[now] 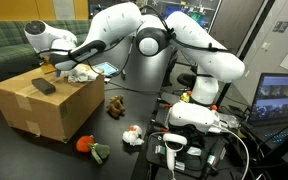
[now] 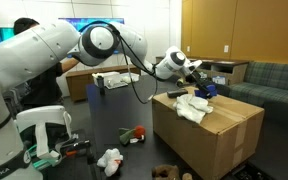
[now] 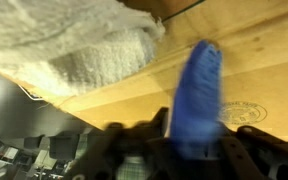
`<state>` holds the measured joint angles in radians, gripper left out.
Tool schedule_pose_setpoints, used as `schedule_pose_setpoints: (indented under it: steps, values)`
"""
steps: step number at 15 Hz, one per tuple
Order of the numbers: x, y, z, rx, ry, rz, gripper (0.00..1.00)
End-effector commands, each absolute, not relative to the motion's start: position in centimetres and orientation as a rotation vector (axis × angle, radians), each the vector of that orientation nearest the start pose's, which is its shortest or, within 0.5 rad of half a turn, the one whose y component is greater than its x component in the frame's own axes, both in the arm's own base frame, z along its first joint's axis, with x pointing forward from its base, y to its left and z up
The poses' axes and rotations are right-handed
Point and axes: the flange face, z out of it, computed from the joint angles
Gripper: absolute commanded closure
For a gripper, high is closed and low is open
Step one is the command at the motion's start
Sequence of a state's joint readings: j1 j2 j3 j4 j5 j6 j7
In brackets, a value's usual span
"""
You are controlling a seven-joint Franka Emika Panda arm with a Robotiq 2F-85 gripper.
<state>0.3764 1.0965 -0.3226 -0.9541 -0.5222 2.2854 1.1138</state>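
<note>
My gripper [image 3: 189,150] is opening around a blue object [image 3: 199,95] that sticks out between the fingers. It hangs just above the top of a cardboard box [image 3: 259,60]. A white towel [image 3: 74,40] lies on the box beside the blue object. In both exterior views the gripper [image 2: 198,79] [image 1: 60,66] is over the box [image 2: 214,130] [image 1: 44,108], with the blue object [image 2: 209,89] at its tip and the white towel [image 2: 192,106] [image 1: 81,73] next to it. A black object [image 1: 46,87] [image 2: 176,94] also lies on the box top.
Small plush toys lie on the dark tabletop: a red and green one [image 1: 86,145], a brown one [image 1: 114,107], a white one [image 1: 132,135] [image 2: 109,158]. A green sofa [image 1: 9,50] stands behind the box. A screen [image 1: 282,98] and cables stand near the robot base.
</note>
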Motion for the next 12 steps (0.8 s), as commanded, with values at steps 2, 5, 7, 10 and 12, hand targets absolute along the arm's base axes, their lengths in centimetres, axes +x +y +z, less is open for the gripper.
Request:
schedule_pose_setpoints:
  steps: [2,5,7,10,12]
  values:
    - [80.9,14.8,26.2,-3.274,0.978,-1.095,0.30]
    - [80.8,15.1,28.1,-3.273,0.989,-1.104,0.08]
    - [80.7,15.4,29.3,-3.270,0.977,-1.092,0.00]
    - [80.1,16.7,30.5,-3.273,0.882,-1.023,0.00]
    - [79.6,17.9,31.0,-3.278,0.785,-0.949,0.00]
